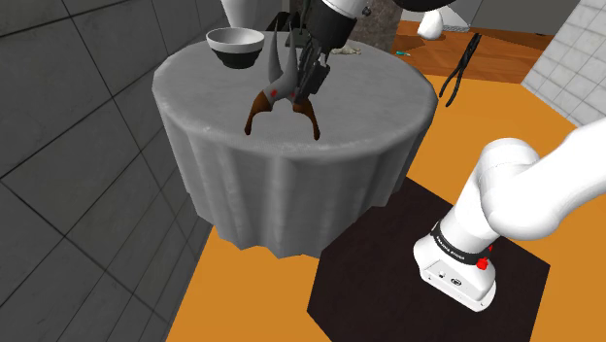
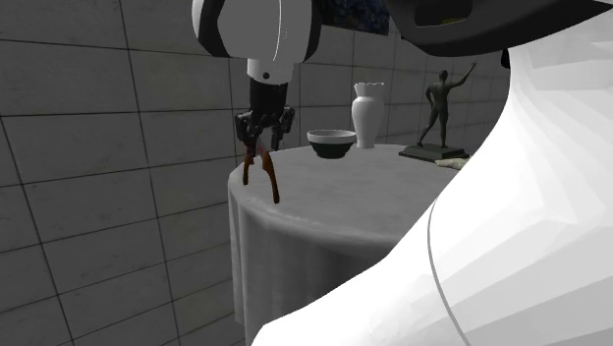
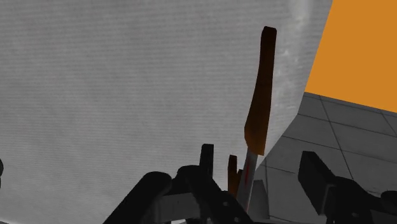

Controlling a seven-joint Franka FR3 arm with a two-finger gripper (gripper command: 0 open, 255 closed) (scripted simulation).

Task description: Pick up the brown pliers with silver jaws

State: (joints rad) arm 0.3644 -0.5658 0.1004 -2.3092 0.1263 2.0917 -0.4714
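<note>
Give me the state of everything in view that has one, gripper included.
gripper: shut on the brown pliers.
brown pliers: held, hanging handles-down, handles spread, seemingly clear of the table.
bowl: upright on the table, looks empty.
white vase: upright on the table.
statue: standing upright.
black pliers: lying beyond the table, untouched.

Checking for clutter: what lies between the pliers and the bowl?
Nothing: the second exterior view shows bare tablecloth between pliers and bowl.
</note>
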